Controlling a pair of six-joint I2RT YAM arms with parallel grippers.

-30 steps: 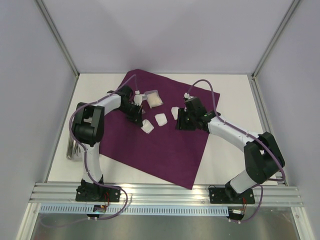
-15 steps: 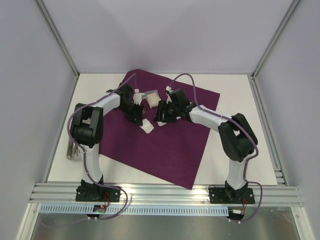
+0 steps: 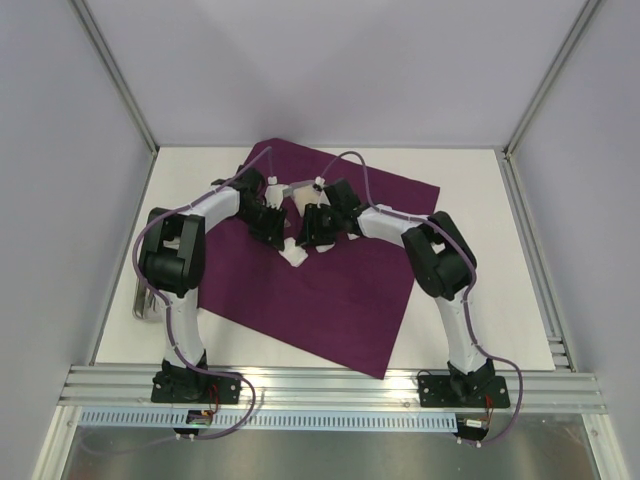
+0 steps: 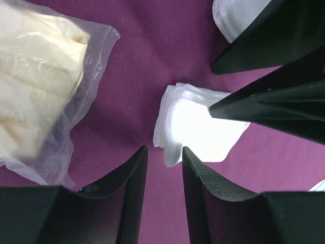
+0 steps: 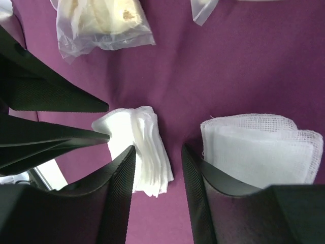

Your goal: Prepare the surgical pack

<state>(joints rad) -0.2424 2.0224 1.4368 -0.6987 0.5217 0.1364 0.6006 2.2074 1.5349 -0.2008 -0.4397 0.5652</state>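
**Both grippers open over gauze on the spread drape**

The purple drape (image 3: 330, 300) lay spread flat as one large sheet, turned cornerwise on the white table (image 3: 470, 180), with one corner pointing toward the arm bases. Both arms reached in over its far half, and their grippers came close together there.

The left gripper (image 4: 163, 150) pointed down at the cloth with its fingers a little apart. A narrow strip of purple showed between them, and nothing was clamped. A corner of a small gauze stack (image 4: 195, 127) lay right at the mouth of that gap. Near the stack but clear of it, a clear plastic bag (image 4: 38, 86) with cream-coloured contents rested on the drape.

The right gripper (image 5: 159, 150) also had its fingers parted and held nothing. Its wrist view showed the small gauze stack between the two fingers. The small gauze stack lay by one fingertip, and a larger gauze pad (image 5: 259, 147) was partly hidden behind the other. Whether either finger touched the gauze could not be told. The two pieces of gauze lay side by side on the drape without touching. The left gripper's black fingertips came in from the side and reached the edge of the small stack.
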